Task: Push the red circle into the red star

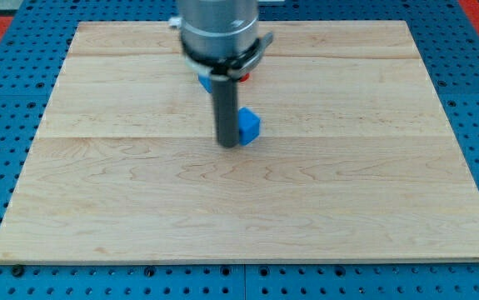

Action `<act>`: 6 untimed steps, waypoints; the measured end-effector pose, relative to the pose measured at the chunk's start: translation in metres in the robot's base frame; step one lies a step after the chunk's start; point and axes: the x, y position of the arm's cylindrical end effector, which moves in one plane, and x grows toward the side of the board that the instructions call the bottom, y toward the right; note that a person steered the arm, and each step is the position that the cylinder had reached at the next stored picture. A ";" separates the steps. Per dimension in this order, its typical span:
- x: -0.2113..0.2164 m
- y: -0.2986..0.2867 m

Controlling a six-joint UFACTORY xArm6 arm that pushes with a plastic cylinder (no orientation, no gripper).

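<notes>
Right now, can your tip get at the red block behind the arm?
Probably, with a detour. My tip sits beside the blue block; the red block lies toward the view's top, mostly hidden by my arm.

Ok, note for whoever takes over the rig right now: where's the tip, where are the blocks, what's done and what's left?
My tip rests on the wooden board, touching or nearly touching the left side of a blue block.
Another blue piece and a red piece peek out from behind the arm; their shapes are hidden.
Red circle and red star can't be identified, so contact is unconfirmed.
Left: find both, then push circle into star.
</notes>
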 end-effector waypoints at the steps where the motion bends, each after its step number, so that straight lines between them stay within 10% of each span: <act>1: -0.089 0.011; 4: 0.019 0.056; 5: -0.032 0.124; 6: -0.059 0.021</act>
